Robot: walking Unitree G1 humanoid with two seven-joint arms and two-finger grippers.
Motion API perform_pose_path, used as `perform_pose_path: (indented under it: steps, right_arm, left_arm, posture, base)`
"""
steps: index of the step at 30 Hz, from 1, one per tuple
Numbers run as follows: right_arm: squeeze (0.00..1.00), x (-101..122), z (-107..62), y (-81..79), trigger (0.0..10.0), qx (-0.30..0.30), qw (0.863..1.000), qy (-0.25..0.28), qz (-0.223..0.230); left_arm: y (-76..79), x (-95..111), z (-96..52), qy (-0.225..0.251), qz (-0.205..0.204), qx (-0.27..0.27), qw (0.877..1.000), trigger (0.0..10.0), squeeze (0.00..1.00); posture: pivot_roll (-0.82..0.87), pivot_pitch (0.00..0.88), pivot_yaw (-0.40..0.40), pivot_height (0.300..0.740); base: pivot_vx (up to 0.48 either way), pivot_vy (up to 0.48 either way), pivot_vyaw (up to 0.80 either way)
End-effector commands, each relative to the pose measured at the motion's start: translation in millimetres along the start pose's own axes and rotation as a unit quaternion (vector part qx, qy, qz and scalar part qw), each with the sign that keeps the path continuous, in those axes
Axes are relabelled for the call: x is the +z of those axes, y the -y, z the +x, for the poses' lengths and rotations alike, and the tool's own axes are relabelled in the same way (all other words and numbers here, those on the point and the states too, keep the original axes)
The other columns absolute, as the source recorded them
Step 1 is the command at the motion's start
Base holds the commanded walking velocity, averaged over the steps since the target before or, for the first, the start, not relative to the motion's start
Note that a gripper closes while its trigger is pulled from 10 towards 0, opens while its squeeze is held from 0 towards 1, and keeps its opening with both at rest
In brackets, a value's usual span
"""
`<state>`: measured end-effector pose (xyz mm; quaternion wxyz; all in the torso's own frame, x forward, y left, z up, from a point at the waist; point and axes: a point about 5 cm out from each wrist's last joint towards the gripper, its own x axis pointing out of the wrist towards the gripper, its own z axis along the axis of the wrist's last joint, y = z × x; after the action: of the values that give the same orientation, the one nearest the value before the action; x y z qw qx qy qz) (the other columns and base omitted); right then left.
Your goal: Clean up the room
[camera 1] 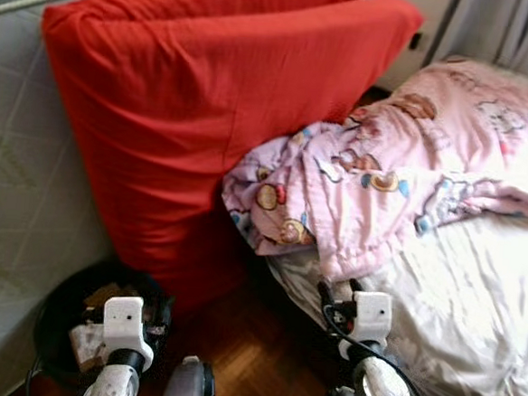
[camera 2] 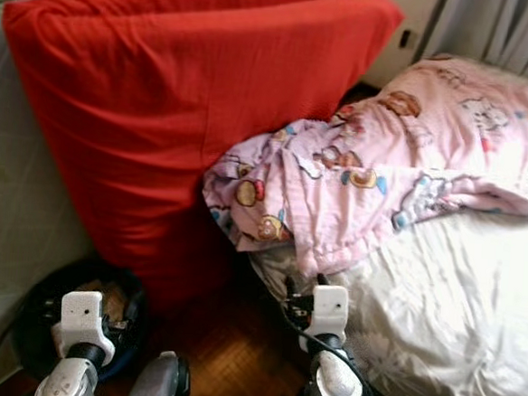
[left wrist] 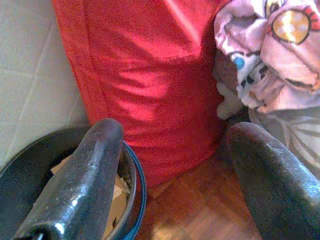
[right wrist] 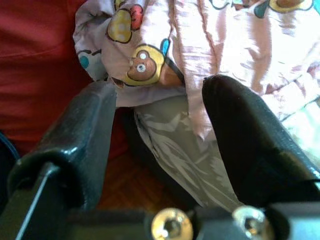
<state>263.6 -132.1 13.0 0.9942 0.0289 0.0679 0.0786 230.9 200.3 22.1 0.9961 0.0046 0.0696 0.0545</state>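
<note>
- Blanket (camera 1: 402,162), pink with cartoon bears, lies bunched on the bed (camera 1: 483,304); its crumpled end hangs over the bed's near corner, touching the red mattress.
- One big red folded mattress stands tilted against the pale wall (camera 1: 20,190), bottom on the wood floor (camera 1: 262,361).
- You see a white sheet on the bed's bare part, wrinkled.
- Dark round bin (camera 1: 56,319) sits on the floor by the wall, just beside the mattress, with brownish paper scraps inside.
- Your left gripper (left wrist: 170,165) hangs low over the bin's edge and the floor, jaws spread wide, nothing between them.
- Your right gripper (right wrist: 160,130) sits just below the blanket's hanging end at the bed corner, jaws spread, holding nothing; the sheet edge shows between them.
- Grey curtain (camera 1: 511,29) hangs beyond the bed's far side.
- You can't tell if the right fingers touch the fabric.
</note>
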Motion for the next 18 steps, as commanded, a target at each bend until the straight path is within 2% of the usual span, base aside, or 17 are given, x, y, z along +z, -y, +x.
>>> perform_pose_path:
  steps: [1, 18]
  right_arm:
    - [0.00, -3.7, -2.8, 1.4, 10.0, -0.003, 1.000, -0.006, 0.001]
    - [0.00, -6.0, -3.5, 1.9, 10.0, 0.001, 1.000, -0.010, 0.001]
  left_arm:
    - [-0.8, -0.8, -0.8, -0.004, 0.005, -0.002, 1.000, 10.0, 0.00]
    - [-0.2, -0.6, -0.8, -0.005, 0.005, -0.004, 1.000, 10.0, 0.00]
  posture:
    - [-0.03, 0.095, 0.027, 0.630]
    - [-0.03, 0.098, 0.028, 0.630]
  base:
    - [0.247, 0.000, 0.00]
    - [0.283, 0.000, 0.00]
